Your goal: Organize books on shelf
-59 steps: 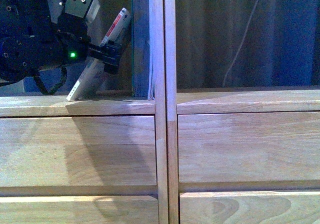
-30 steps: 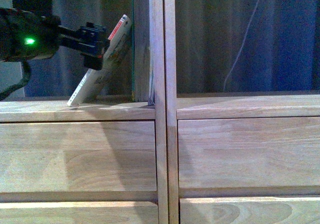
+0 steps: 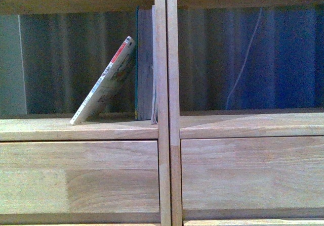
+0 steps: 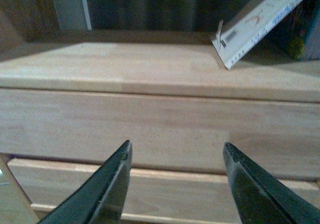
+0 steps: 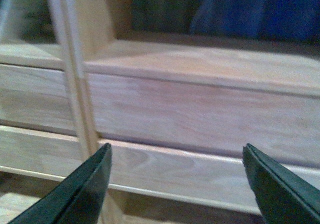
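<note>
Light-wood shelf, left cubby: teal-covered book upright against the double divider; thin white paperback tilted, top edge resting on the teal book, foot out along the board. Left tool, wide open and empty, sits below and in front of the board, the paperback's foot lying up and off to one side of it, so the left arm is judged nearer. Right tool, likewise open and empty, faces the neighbouring cubby; only the front view shows the full lean.

two books, one shelf, two tools
</note>
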`<state>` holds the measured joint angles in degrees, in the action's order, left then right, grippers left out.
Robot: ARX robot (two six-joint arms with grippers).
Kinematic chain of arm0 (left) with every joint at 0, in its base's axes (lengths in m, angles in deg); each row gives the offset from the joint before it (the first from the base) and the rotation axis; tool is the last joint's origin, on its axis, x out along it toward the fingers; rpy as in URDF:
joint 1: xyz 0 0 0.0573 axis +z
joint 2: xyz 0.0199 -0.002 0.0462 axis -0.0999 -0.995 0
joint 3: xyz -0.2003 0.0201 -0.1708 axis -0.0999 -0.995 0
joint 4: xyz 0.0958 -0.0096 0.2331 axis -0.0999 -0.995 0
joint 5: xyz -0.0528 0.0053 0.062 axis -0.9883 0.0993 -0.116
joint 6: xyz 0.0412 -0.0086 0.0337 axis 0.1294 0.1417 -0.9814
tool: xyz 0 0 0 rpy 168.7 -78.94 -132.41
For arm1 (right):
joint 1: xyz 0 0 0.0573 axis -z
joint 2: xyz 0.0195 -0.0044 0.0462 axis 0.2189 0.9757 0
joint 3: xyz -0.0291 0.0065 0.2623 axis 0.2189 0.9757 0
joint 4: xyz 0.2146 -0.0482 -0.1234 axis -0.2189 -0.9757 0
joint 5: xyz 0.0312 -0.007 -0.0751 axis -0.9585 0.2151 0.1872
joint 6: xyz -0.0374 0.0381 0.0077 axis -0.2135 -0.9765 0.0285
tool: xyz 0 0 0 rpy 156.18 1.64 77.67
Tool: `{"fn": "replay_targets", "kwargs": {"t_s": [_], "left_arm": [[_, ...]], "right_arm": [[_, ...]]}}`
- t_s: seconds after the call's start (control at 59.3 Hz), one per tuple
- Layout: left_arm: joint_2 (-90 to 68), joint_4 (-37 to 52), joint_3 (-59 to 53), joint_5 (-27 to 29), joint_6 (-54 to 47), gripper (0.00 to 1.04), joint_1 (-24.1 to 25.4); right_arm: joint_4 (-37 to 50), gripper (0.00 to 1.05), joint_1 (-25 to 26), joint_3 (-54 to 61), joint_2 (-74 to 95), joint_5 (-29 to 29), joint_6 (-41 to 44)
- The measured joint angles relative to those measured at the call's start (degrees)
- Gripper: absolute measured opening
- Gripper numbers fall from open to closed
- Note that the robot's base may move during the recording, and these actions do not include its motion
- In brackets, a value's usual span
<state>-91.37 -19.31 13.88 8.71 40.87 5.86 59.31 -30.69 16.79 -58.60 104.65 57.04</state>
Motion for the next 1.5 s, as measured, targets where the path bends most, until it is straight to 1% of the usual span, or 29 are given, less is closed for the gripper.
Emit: {"fn": "replay_targets", "kwargs": {"t_s": [0.034, 0.135, 0.219, 0.287, 0.32, 0.337, 0.371, 0.404, 0.438, 0.489, 0.539, 0.59, 1.079, 1.18, 1.5], "left_arm": [[0.83, 0.55, -1.64, 0.00, 0.11, 0.43, 0.00], [5.25, 2.82, -8.02, 0.00, 0.20, 0.16, -0.04], [7.15, 3.39, -10.69, 0.15, 0.50, 0.02, -0.02], [9.55, 3.74, -13.57, 0.09, 0.52, 0.03, -0.07], [10.60, 3.78, -14.64, 0.09, 0.52, 0.03, -0.07], [10.86, 3.78, -14.91, 0.11, 0.52, 0.03, -0.07], [11.89, 3.78, -15.91, 0.15, 0.52, 0.03, -0.07], [12.66, 3.78, -16.55, 0.13, 0.52, 0.03, -0.04], [13.62, 3.74, -17.35, 0.13, 0.52, 0.03, -0.07], [14.88, 3.58, -18.34, 0.13, 0.52, 0.03, -0.07], [16.17, 3.26, -19.19, 0.11, 0.52, 0.03, -0.07], [17.35, 2.73, -20.02, 0.15, 0.52, 0.03, -0.07], [30.12, -5.11, -24.83, 0.13, 0.52, 0.03, -0.07], [31.85, -4.44, -26.69, 0.15, 0.52, 0.03, -0.07], [37.73, -10.16, -26.71, 0.15, 0.52, 0.03, -0.09]], "right_arm": [[0.09, 0.68, 0.87, 1.27, -0.79, -0.13, -0.35], [1.42, 0.42, 5.27, 7.04, -4.94, -4.39, -0.83], [1.90, 0.28, 7.15, 9.20, -6.47, -6.10, -0.83], [2.29, 0.10, 9.25, 11.76, -8.41, -7.96, -0.87], [2.51, 0.04, 9.97, 12.63, -9.11, -8.66, -0.87], [2.51, 0.02, 10.36, 12.83, -9.31, -9.22, -0.83], [2.51, 0.03, 12.92, 13.64, -10.10, -13.33, -0.96], [2.51, 0.03, 14.91, 14.21, -10.56, -15.13, -0.98], [2.56, 0.03, 16.76, 14.91, -11.37, -15.69, -1.03], [1.44, 0.03, 17.57, 15.39, -13.20, -15.87, -1.03], [-1.73, 0.03, 17.70, 16.00, -15.98, -16.06, -1.05], [-2.51, 0.03, 17.73, 17.05, -18.10, -16.17, -1.05], [-2.01, 0.03, 17.90, 20.90, -22.10, -16.35, -1.05], [-1.81, 0.03, 17.90, 22.34, -23.63, -16.35, -1.05], [-1.70, 0.03, 17.90, 22.84, -24.48, -16.35, -1.09]]}}
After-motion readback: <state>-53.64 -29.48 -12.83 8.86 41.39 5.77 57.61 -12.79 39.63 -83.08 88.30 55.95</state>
